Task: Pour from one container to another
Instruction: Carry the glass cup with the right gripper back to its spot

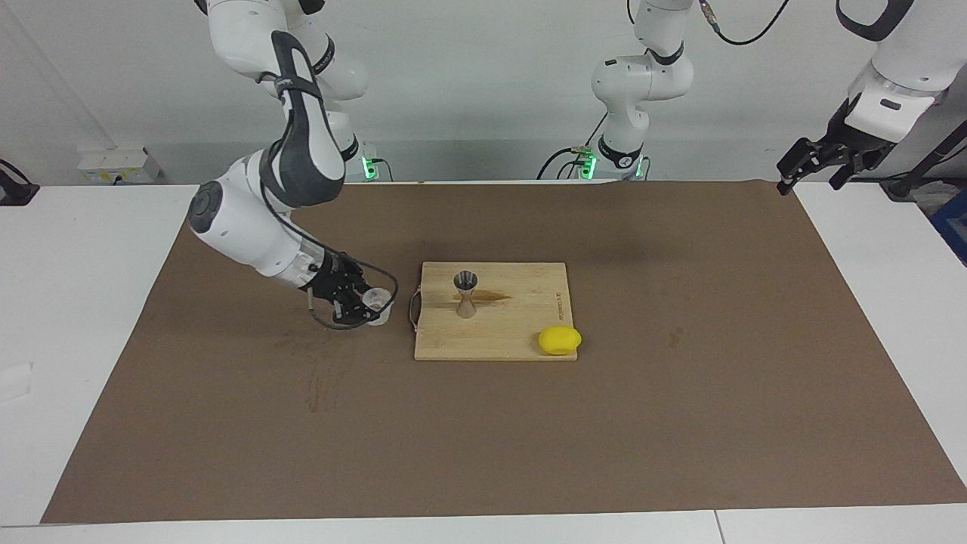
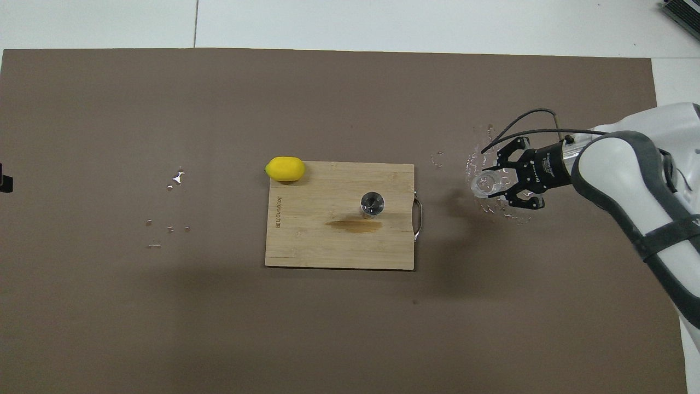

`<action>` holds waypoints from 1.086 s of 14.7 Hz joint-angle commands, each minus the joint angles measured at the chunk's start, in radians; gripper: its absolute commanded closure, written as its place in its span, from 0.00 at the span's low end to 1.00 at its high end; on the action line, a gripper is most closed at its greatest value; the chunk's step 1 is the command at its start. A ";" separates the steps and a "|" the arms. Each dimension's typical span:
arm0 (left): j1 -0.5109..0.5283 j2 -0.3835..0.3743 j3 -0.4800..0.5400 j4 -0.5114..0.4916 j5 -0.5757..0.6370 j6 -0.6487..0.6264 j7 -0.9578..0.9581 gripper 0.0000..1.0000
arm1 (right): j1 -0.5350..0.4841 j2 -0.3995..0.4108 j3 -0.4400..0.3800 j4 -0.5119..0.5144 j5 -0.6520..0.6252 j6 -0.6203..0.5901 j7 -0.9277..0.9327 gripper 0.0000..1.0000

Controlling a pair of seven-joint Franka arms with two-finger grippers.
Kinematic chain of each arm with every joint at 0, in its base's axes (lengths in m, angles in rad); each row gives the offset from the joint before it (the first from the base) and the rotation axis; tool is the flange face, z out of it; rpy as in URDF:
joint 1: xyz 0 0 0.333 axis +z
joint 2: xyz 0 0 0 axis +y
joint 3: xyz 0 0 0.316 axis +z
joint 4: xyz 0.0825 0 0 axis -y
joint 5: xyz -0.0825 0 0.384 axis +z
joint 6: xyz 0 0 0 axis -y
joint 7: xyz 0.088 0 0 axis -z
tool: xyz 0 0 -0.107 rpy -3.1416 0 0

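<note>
The clear glass tumbler [image 1: 376, 304] is held tilted above the brown mat beside the wooden board [image 1: 521, 332], toward the right arm's end; it also shows in the overhead view [image 2: 484, 185]. My right gripper [image 1: 361, 304] is above the mat with its fingers closed on the tumbler, gripping it between them [image 2: 500, 183]. The metal jigger [image 1: 465, 293] stands upright on the board [image 2: 306, 246], apart from the gripper; seen from above [image 2: 372, 203] its top cone is open. My left gripper [image 1: 820, 162] waits raised, off the mat's corner.
A yellow lemon [image 1: 560, 340] lies at the board's corner farther from the robots. A brown wet streak [image 2: 353, 225] marks the board beside the jigger. Water drops [image 2: 495, 210] lie on the mat beneath the tumbler, and more [image 2: 176, 178] toward the left arm's end.
</note>
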 commanded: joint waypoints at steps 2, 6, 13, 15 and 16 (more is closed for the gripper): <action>-0.018 -0.020 0.007 -0.014 0.011 0.013 -0.021 0.00 | -0.064 -0.027 0.014 -0.071 0.065 0.004 -0.134 1.00; -0.017 -0.023 -0.008 -0.019 0.011 0.013 -0.023 0.00 | -0.099 -0.004 0.014 -0.108 0.110 0.012 -0.206 1.00; -0.020 -0.023 -0.010 -0.022 0.011 0.013 -0.023 0.00 | -0.127 -0.007 0.011 -0.149 0.142 0.022 -0.251 0.63; -0.020 -0.023 -0.010 -0.022 0.011 0.012 -0.023 0.00 | -0.139 -0.008 0.013 -0.163 0.144 0.044 -0.251 0.61; -0.020 -0.025 -0.010 -0.023 0.011 0.012 -0.023 0.00 | -0.141 -0.010 0.011 -0.168 0.144 0.045 -0.251 0.61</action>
